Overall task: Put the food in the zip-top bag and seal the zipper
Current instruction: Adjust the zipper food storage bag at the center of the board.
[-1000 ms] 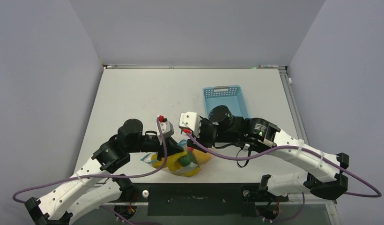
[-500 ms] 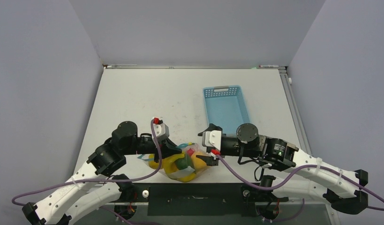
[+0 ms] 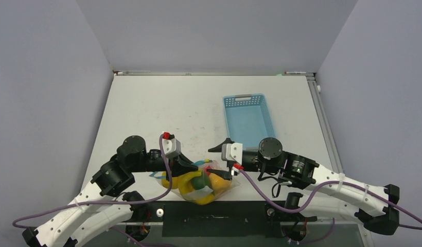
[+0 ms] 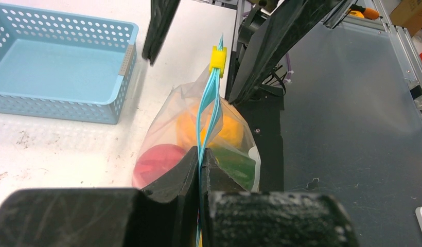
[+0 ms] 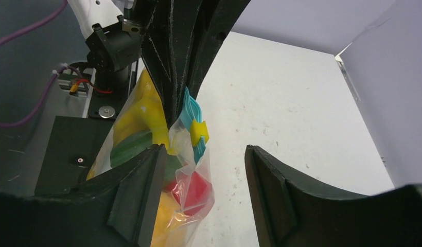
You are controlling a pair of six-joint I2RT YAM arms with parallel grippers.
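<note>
Left end effector is pressed together, pinching the light-blue zipper at one end of the zip-top bag. The bag sits at the near edge of the surface, between the two arms. The food is inside it: yellow, orange, green and red pieces. Right end effector is spread wide, one finger on each side of the zipper's yellow slider, not gripping it. Light-blue basket sits further back on the right.
</note>
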